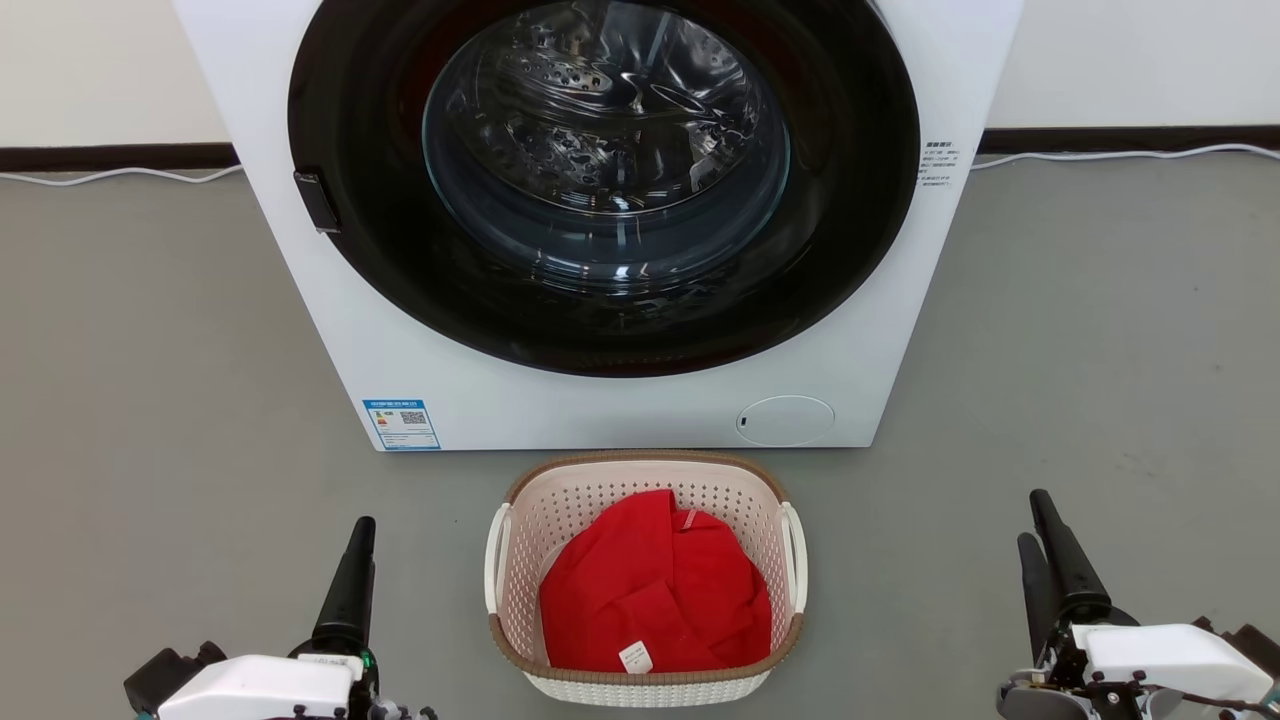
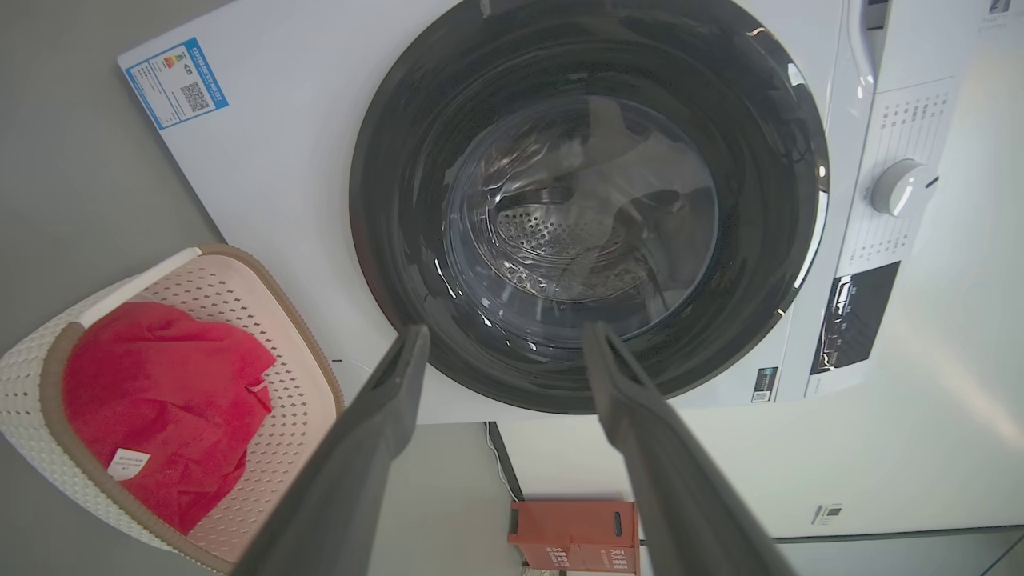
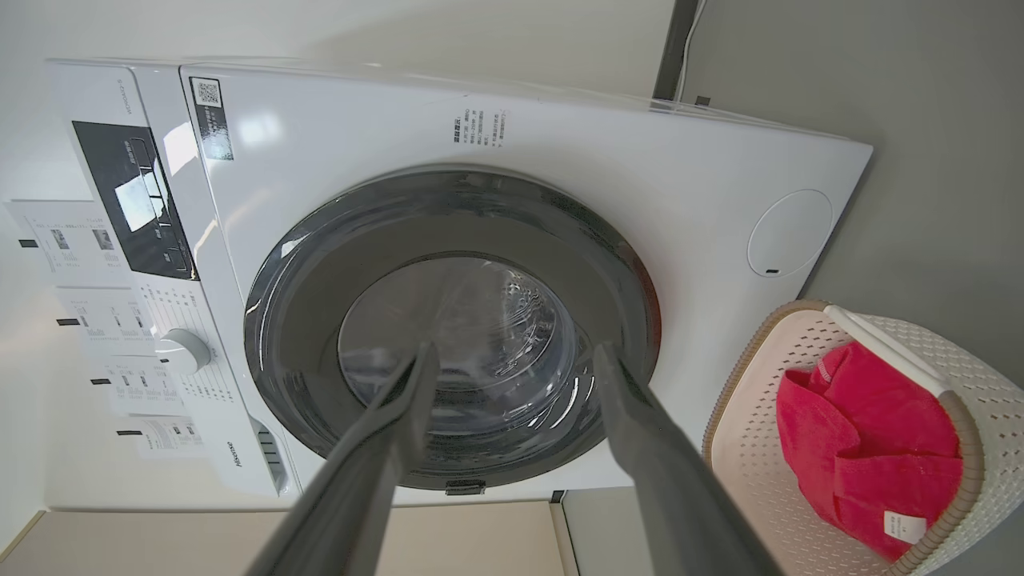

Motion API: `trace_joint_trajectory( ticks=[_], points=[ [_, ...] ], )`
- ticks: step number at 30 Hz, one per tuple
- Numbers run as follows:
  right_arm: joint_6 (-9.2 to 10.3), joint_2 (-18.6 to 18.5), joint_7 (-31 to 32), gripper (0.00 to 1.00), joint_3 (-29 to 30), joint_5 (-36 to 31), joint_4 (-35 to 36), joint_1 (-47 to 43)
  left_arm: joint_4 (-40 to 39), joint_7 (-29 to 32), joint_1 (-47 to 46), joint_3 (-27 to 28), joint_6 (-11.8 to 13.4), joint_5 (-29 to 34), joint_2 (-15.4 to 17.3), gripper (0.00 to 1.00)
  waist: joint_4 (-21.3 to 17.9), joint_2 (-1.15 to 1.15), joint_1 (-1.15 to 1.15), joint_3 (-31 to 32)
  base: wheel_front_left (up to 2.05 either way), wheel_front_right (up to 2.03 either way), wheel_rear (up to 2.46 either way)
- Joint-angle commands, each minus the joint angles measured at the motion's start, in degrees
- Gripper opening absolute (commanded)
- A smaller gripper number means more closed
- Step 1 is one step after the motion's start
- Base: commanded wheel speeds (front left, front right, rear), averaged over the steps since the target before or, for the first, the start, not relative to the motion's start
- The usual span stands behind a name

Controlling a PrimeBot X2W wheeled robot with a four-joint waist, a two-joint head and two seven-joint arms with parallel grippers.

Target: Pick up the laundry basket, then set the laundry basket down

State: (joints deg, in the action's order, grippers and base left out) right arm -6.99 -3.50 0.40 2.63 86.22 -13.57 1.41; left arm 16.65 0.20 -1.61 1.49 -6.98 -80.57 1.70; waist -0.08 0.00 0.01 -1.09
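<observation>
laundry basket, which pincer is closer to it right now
Left. The left pincer sits just left of the laundry basket; the right pincer stands farther out on its right.

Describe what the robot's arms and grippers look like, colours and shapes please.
The left gripper and right gripper each have two long, tapering dark fingers, near black from the head camera, dark grey up close. Behind them, black wrist parts sit under smooth white forearm shells. Thin black cables run by the right wrist; a small green spot shows at the left.
</observation>
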Motion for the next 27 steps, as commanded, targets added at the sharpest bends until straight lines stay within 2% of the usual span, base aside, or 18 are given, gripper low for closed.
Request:
trace_joint_trajectory(
  ticks=[1, 15, 27],
  points=[
    [-0.18, -0.95, -0.89, 1.00, -0.67, -1.27, 2.19, 2.50, -1.90, -0.57, -2.79, 0.31, -0.20, 1.61, 0.46, 1.00, 0.00, 0.00, -0.01, -0.02, 0.00, 0.00, 0.00],
    [-0.23, -2.11, -3.22, 1.00, -3.09, -9.54, 4.47, 2.82, -2.46, -2.92, -3.19, 0.12, -0.22, 16.59, 0.54, 1.00, -0.03, 0.00, -0.01, -0.32, 0.00, 0.00, 0.00],
    [-0.28, -2.54, -5.22, 1.00, -4.12, -21.53, 5.12, 3.10, -2.22, -4.94, -3.63, -1.57, 1.38, 27.61, 0.65, 1.00, -0.14, 0.00, -0.01, -0.58, 0.00, 0.00, 0.00]
  ],
)
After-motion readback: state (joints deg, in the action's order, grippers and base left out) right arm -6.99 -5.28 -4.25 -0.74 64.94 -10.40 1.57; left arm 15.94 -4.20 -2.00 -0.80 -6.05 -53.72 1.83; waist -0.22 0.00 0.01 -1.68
